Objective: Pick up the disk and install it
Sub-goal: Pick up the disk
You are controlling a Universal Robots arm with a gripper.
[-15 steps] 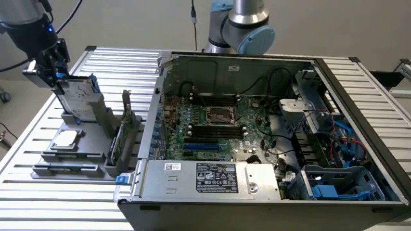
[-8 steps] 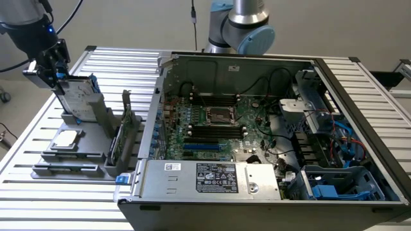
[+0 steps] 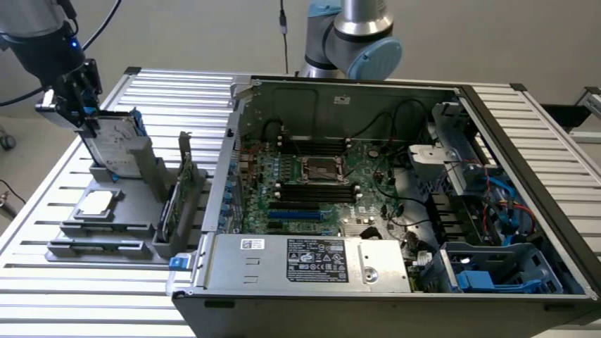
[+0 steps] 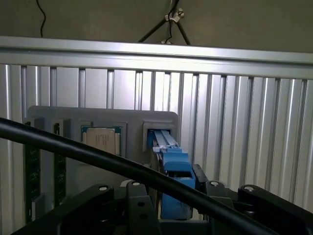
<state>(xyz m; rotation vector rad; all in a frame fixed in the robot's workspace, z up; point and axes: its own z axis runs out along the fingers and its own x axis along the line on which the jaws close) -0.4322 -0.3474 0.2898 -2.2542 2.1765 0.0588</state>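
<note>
The disk (image 4: 174,161) stands upright between the spread fingers (image 4: 142,211).

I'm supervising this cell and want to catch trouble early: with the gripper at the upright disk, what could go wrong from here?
The disk stands upright in a slot of the grey holder; if the gripper pulls it askew, it may bind or drag the holder along. The chip on that holder could then be jolted.
</note>
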